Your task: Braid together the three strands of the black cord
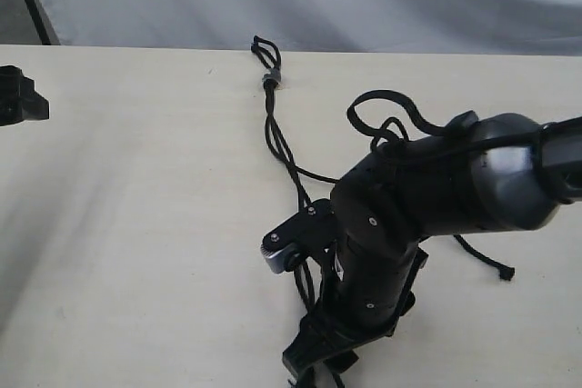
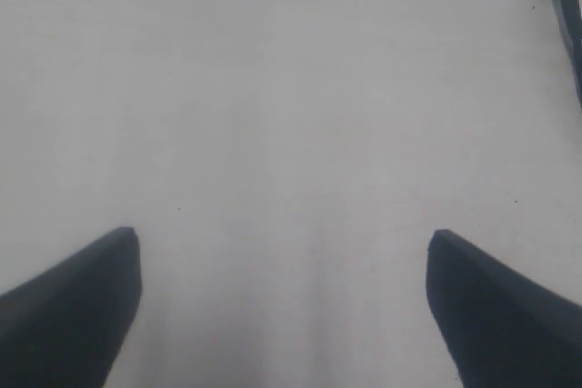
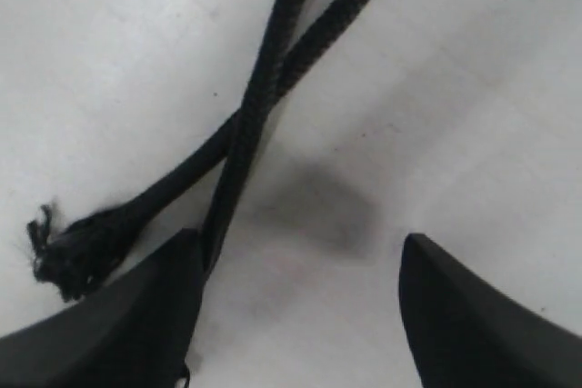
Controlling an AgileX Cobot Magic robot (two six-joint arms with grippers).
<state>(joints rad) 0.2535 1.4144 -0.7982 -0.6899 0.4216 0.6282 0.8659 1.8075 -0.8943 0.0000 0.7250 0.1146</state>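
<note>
Your right gripper (image 3: 300, 243) hangs low over the table (image 1: 136, 224) with its jaws apart and only bare surface between them. Your left gripper (image 2: 284, 238) is likewise spread wide over bare table, off at the left edge and well apart from the work.

The black cord (image 1: 273, 129) lies along the middle of the table. Its short loops (image 1: 264, 45) are at the far end and the grey band (image 1: 270, 79) is just below them. From there the strands run down under the right arm.

In the right wrist view two strands (image 3: 273, 70) cross. One ends in a frayed tip (image 3: 55, 247). The other runs right alongside the inner edge of one finger (whether it touches, I cannot tell). The third strand (image 1: 480, 256) wanders out behind the arm to the right, its end well apart from the others.

The step in hand looks like taking an outer strand to carry it over the middle one.
- Shift the right gripper sideways so that one strand alone sits squarely between the fingers. Over the crossing itself you would likely pinch both.
- Close near the tip, lift only slightly, and lay the strand across without dragging the band.
- Bringing the left gripper in to pin the cord near the band would probably keep the crossings higher up from slipping.
</note>
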